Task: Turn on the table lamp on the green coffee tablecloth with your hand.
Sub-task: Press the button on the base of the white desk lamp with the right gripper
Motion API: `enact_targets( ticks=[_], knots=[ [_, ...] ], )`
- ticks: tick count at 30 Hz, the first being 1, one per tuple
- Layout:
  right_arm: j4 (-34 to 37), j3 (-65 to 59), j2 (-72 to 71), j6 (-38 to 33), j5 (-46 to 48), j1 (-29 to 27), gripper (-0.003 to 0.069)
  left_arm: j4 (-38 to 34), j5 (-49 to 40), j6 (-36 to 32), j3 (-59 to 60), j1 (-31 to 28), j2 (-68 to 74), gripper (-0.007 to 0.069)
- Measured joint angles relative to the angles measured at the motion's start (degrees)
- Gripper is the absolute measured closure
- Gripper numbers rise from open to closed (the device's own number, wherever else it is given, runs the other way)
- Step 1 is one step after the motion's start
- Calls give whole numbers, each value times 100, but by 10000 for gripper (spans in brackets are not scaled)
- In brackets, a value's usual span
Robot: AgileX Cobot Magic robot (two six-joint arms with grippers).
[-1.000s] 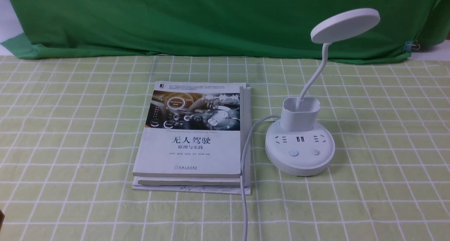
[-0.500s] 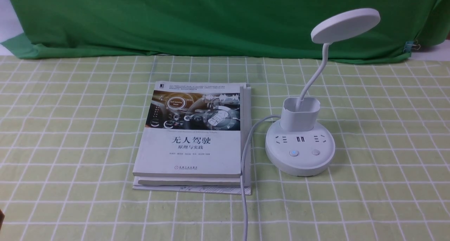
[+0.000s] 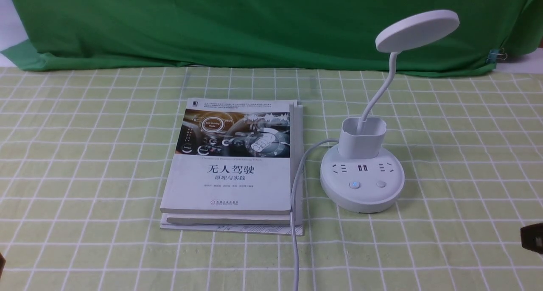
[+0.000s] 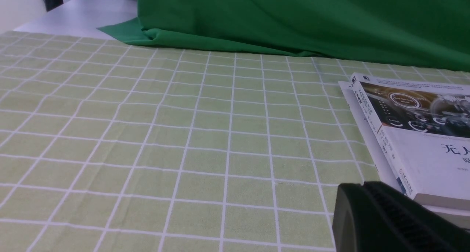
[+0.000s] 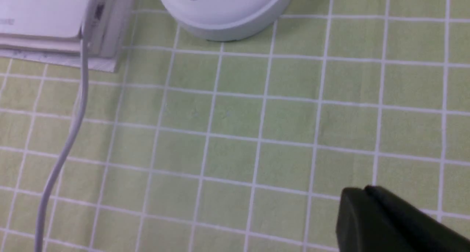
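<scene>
The white table lamp [image 3: 362,172] stands on the light green grid tablecloth [image 3: 85,155], right of centre. Its disc head [image 3: 417,29] is dark. Two round buttons sit on the base front, the left one [image 3: 354,184] and the right one [image 3: 381,183]. The base also shows in the right wrist view [image 5: 224,9]. Its white cord [image 3: 295,206] runs toward the front edge. My right gripper [image 5: 363,193] is shut and empty, low over the cloth, apart from the base; a dark corner of it shows at the front view's right edge [image 3: 533,238]. My left gripper [image 4: 361,187] is shut, beside the books.
A stack of books [image 3: 235,168] lies left of the lamp, with the cord along its right side. A dark green backdrop cloth [image 3: 254,23] hangs at the back. A clip [image 3: 496,55] holds it at the far right.
A dark part of my right gripper has come into the front view at the right edge. The lamp, cord and books have not moved.
</scene>
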State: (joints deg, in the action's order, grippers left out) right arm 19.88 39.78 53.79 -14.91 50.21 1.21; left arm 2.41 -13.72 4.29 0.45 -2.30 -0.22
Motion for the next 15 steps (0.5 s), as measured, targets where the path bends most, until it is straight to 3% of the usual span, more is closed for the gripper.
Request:
enact_targets(
  ticks=[4, 15],
  knots=[
    [-65, 506, 991, 0, -34, 273, 628, 0, 0, 0, 0, 0, 0, 622],
    [-507, 2119, 3471, 183, -460, 1760, 628, 0, 0, 0, 0, 0, 0, 622]
  ],
)
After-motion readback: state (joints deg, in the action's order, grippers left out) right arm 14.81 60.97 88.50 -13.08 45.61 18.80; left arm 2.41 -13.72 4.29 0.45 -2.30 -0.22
